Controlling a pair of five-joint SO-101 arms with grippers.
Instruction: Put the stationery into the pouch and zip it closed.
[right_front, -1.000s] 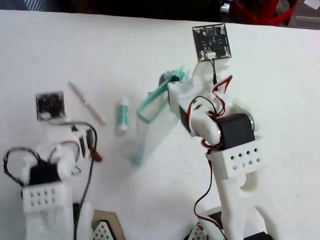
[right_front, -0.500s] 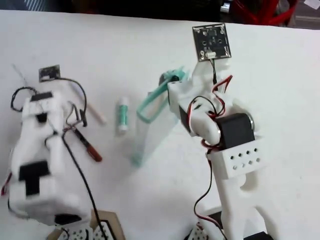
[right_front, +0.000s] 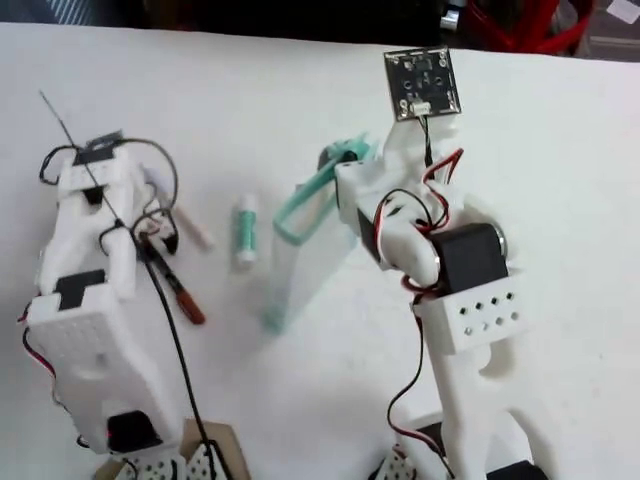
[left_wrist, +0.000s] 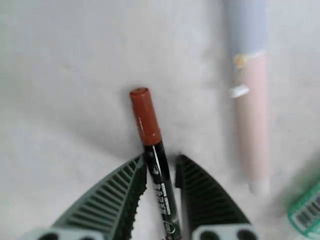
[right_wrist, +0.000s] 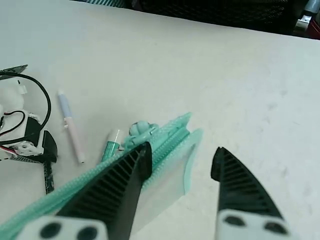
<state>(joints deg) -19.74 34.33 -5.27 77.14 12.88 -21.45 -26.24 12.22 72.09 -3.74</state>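
A black marker with a red-brown cap (left_wrist: 145, 116) lies on the white table, also visible as the marker (right_front: 178, 290). My left gripper (left_wrist: 161, 159) straddles its black barrel, fingers (left_wrist: 125, 192) narrowly open with a thin gap on one side. Next to it lie a pink-and-blue pen (left_wrist: 250, 100) and a green glue stick (right_front: 245, 230). The clear pouch (right_front: 305, 250) with a teal zipper (right_wrist: 165, 135) is propped up at its mouth. My right gripper (right_wrist: 182, 149) is open there, one finger against the zipper edge and the other standing apart.
The right arm's white body (right_front: 450, 270) stands over the table's middle right. The left arm (right_front: 85, 290) and its loose black cable cover the left front. Bare table lies beyond the pouch.
The left arm swung up from its folded pose and came down over the marker, its gripper now around the barrel. The right arm and pouch have not moved.
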